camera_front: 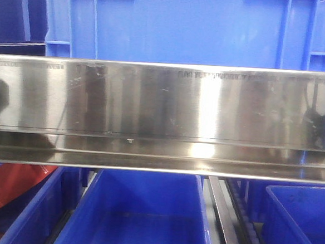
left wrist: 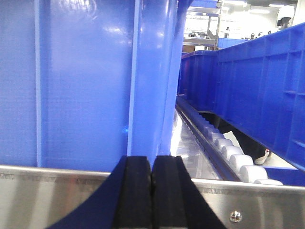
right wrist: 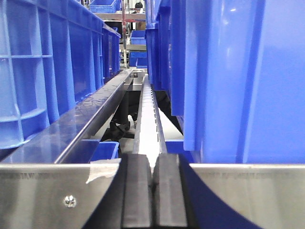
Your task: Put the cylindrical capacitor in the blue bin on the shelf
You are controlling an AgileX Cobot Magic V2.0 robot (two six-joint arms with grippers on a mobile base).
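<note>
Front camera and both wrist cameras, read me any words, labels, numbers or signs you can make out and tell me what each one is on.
No text can be read in any view.
Stainless shelf rail: faint lettering runs along its top edge, too blurred and washed out by glare to read.
Red item at lower left: tiny pale marks, too small to read.
Blue bins: no labels visible.
Left claw and right claw: no markings.

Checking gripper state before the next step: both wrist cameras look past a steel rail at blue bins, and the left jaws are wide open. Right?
Not quite. The left wrist view shows the left gripper with its jaws pressed together, shut. The steel rail and blue bins are as you say.
</note>
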